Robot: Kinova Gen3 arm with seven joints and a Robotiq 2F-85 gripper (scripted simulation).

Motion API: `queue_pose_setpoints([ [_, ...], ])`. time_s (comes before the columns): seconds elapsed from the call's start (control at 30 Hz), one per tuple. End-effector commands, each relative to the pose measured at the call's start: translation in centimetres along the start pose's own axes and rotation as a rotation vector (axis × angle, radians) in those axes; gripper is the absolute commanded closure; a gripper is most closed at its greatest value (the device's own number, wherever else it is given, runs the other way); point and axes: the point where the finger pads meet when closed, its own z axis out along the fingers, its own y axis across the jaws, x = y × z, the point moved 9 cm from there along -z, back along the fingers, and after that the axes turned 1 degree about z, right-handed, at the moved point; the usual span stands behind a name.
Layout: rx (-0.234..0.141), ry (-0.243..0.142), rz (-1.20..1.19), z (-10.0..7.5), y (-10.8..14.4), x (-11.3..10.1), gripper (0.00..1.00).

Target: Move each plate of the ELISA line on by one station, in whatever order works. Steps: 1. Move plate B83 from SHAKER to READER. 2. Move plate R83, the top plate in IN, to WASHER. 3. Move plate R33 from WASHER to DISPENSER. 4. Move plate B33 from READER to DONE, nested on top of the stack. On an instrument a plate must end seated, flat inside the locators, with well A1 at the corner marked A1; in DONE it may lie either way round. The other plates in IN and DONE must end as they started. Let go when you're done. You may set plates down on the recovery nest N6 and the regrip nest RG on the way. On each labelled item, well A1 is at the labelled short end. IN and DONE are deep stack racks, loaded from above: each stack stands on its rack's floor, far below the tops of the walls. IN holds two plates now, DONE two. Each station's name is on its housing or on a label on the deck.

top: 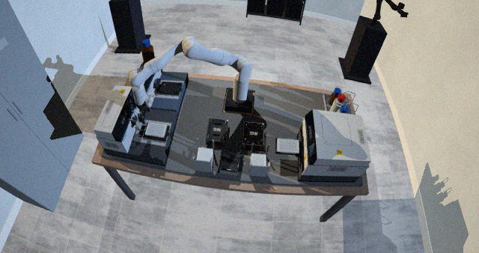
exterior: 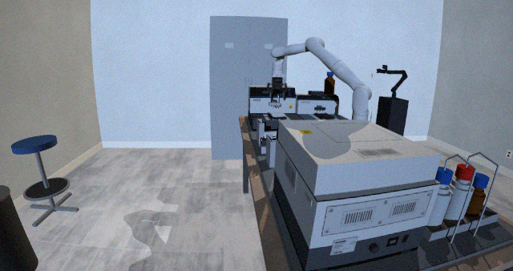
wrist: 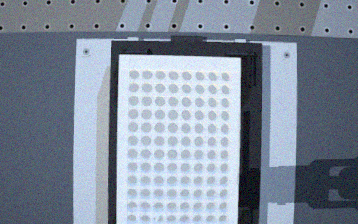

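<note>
A white well plate (wrist: 179, 140) lies flat in a black nest on a pale stage, filling the wrist view. It is the plate on the front-left instrument (top: 155, 129). My gripper (top: 139, 119) hangs open and empty just above that plate, at its left side; it also shows in the exterior view (exterior: 275, 101). My fingers are out of the wrist view; only their shadow (wrist: 337, 180) falls to the right of the plate. Another white plate (top: 287, 145) sits on the tray of the big instrument at the right. An empty dark nest (top: 168, 87) sits on the back-left instrument. No plate label is readable.
Two dark stack racks (top: 217, 129) (top: 254, 131) stand mid-table, with two pale blocks (top: 204, 159) (top: 259, 159) in front. The arm base (top: 239, 99) is behind them. A bottle rack (top: 340, 100) stands back right, and a brown bottle (top: 147, 51) back left.
</note>
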Motion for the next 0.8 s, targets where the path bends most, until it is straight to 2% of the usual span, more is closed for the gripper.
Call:
queue_pose_setpoints([
  [0.0,-0.003,-0.004,0.000,-0.1,0.0,1.3,0.00],
  [0.23,-0.003,-0.003,0.000,-0.1,-0.1,3.6,0.00],
  [0.67,-0.003,-0.003,0.000,-0.1,-0.1,3.6,0.00],
  [0.73,0.064,-0.005,0.000,0.2,0.5,3.6,0.00],
  [0.77,0.067,-0.005,0.000,0.3,0.6,3.6,0.00],
])
